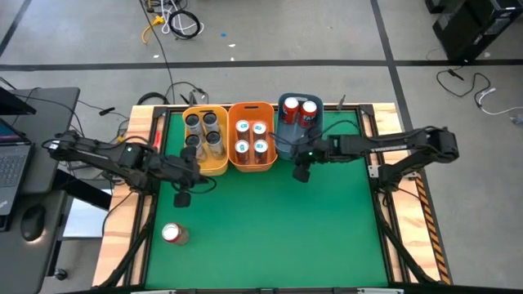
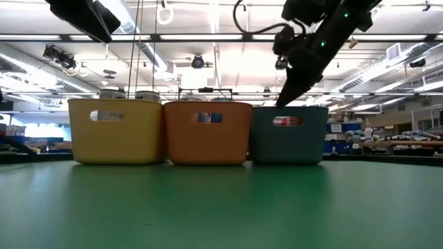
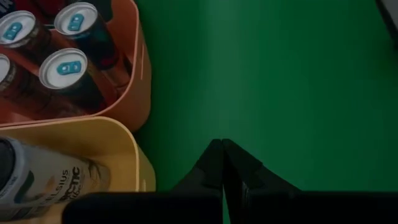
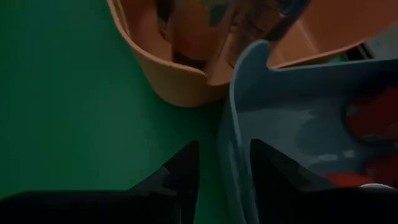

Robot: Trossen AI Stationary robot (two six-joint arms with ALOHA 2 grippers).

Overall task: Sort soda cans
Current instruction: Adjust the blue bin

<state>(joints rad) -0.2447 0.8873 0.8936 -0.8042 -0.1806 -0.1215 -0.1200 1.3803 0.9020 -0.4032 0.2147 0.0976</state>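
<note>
Right tool (image 4: 221, 162) straddling blue bin (image 4: 273, 99) rim, green table (image 1: 270, 229) open

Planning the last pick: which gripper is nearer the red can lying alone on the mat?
Left. The left gripper hangs just above-right of the red can; the right gripper is across by the blue bin.

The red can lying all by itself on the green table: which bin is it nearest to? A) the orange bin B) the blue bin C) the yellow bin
C: in the high view the red can lies on the left side, below the yellow bin; the orange bin and blue bin sit farther right.
</note>
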